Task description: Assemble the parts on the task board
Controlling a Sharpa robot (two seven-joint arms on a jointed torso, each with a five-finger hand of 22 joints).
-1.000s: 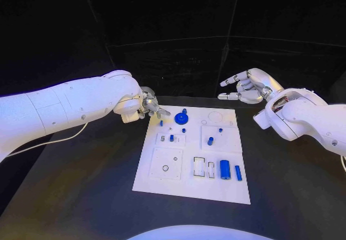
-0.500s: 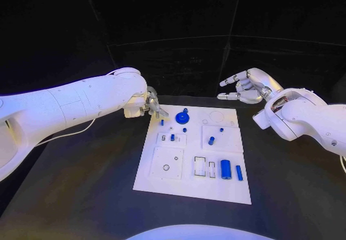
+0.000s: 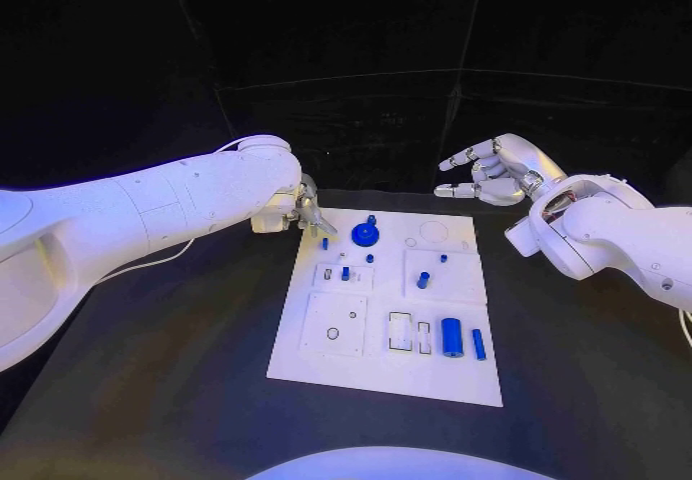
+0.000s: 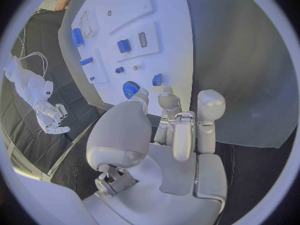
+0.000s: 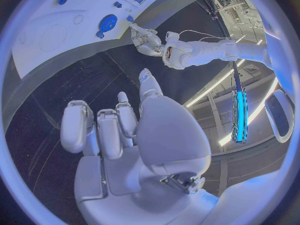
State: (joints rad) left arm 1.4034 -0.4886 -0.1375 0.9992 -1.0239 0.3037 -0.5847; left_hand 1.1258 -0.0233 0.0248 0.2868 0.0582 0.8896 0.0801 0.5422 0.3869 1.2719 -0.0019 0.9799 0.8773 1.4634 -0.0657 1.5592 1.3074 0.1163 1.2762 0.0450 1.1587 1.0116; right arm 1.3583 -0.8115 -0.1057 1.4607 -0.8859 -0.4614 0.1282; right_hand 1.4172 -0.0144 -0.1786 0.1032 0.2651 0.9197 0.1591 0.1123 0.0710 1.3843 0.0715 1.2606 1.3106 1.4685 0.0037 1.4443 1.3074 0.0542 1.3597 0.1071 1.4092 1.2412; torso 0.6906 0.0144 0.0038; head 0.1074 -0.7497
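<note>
White board [image 3: 378, 375] in the middle of the black table [image 3: 173, 400], blue parts [image 3: 451, 338] on it, left hand [image 3: 306, 212] at its far corner, fingers apart, holding nothing, right hand [image 3: 490, 172] up behind the board, fingers spread, holding nothing

Left hand [image 3: 304, 212] at task board [image 3: 387, 375] corner; right hand [image 3: 490, 170] raised.

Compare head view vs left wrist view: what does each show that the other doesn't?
Head view alone: the whole task board down to its near edge, and the left arm reaching in to the board's far left corner.
Left wrist view alone: the left hand seen from behind, its palm and fingers apart and holding nothing, its fingertips over the board's far left corner.
Both: the board, the blue gear, the small blue parts beside it, the large blue cylinder, and the right hand raised and open off the board.
</note>
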